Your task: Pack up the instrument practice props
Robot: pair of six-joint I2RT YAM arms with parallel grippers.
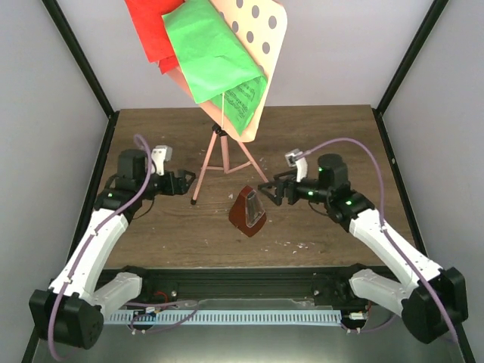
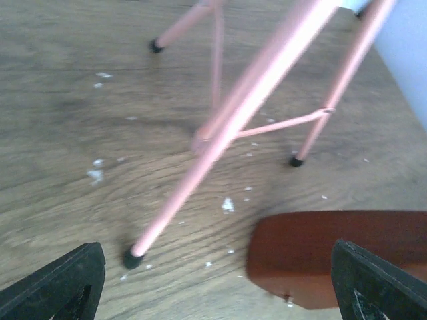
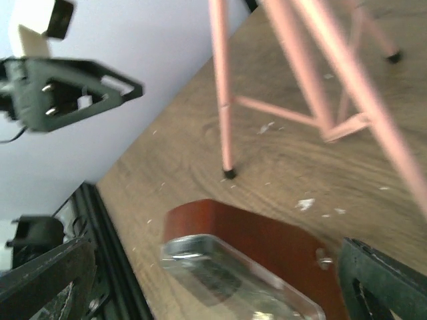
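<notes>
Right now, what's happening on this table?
Nothing is held. Both arms reach over the table with open jaws. The left gripper sits by a leg of the pink stand, and the right gripper is beside the metronome. The stand is upright, with the green sheet and red sheet on it. Nothing looks packed yet.

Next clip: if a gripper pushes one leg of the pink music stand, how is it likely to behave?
The music stand probably tips readily: its wide desk sits high over thin legs. The green sheet and red sheet look loose and floppy, so they would likely slide off.
</notes>
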